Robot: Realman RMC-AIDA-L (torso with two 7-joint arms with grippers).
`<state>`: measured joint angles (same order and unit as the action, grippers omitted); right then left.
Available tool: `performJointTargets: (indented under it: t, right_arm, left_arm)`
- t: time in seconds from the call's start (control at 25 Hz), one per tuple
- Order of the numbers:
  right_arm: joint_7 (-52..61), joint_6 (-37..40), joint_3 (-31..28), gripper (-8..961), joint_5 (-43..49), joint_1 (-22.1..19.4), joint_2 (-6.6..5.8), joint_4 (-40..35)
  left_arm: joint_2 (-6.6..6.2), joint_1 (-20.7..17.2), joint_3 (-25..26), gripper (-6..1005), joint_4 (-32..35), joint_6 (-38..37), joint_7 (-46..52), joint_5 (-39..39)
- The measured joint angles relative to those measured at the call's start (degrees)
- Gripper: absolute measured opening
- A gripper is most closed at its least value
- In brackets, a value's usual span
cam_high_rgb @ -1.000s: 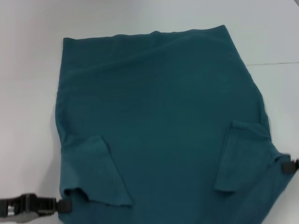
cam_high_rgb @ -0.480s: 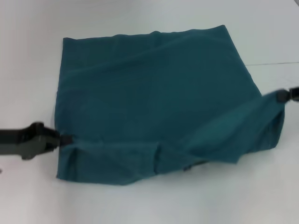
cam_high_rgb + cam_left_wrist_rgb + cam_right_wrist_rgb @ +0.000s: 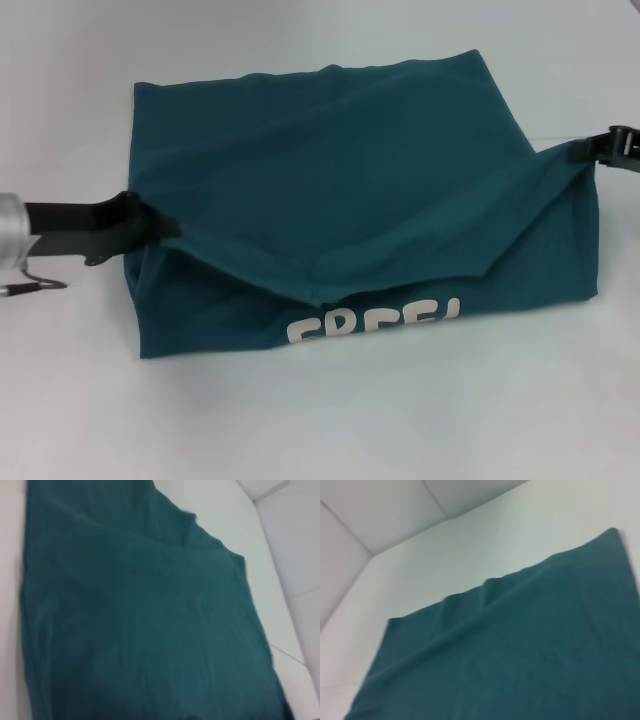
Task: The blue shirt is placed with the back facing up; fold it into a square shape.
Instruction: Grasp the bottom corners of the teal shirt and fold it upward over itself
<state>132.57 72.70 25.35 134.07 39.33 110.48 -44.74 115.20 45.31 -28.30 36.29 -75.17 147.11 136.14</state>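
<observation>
The blue shirt (image 3: 330,170) lies on the white table, its near part lifted and doubled back toward the far edge. White lettering (image 3: 375,320) shows on the turned-up underside. My left gripper (image 3: 148,226) is shut on the fold's left corner, at the shirt's left edge. At the right edge, a little farther back, my right gripper (image 3: 592,150) is shut on the other corner. The cloth sags between them. Plain teal fabric of the blue shirt (image 3: 140,620) fills the left wrist view, and the blue shirt (image 3: 520,655) also covers the lower part of the right wrist view; neither shows fingers.
The white table (image 3: 320,420) surrounds the shirt, with a thin seam line (image 3: 560,137) at the right. A thin cable (image 3: 30,286) hangs under my left arm. Pale wall panels (image 3: 380,510) stand behind the table's far edge.
Both grippers have carried the shirt's near edge up and away from me toward the far side. The folded-in sleeves are now hidden, and the white lettering has come into view.
</observation>
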Motion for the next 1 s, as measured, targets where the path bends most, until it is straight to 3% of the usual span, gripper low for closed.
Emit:
performJointTargets:
  t: [0.2, 0.44, 0.72, 0.88, 1.0]
  right_arm:
    - [0.3, -8.9, 5.7, 135, 0.2, 1.2, 0.10, 5.5]
    - [0.8, -12.0, 7.7, 141, 0.1, 2.0, 0.67, 5.7]
    - [1.3, -17.8, 7.7, 149, -0.7, 4.1, 0.37, 4.0]
    - [0.9, -26.0, 9.5, 153, 0.3, 6.5, 0.54, 8.5]
    - [0.7, -33.8, 14.4, 156, 0.7, 8.2, 0.74, 14.3]
  left_arm:
    - [1.87, 1.0, -4.9, 35, -0.9, 8.8, 0.4, 0.2]
    - [1.72, 1.0, -6.0, 34, 1.5, 7.7, 1.0, -1.9]
    - [0.83, 2.9, -6.3, 34, 1.0, 11.1, 1.2, -2.9]
    - [1.17, 4.1, -9.7, 35, -1.0, 17.5, 2.0, -1.5]
    - [1.39, 4.3, -13.6, 36, -3.6, 22.7, 3.2, -0.9]
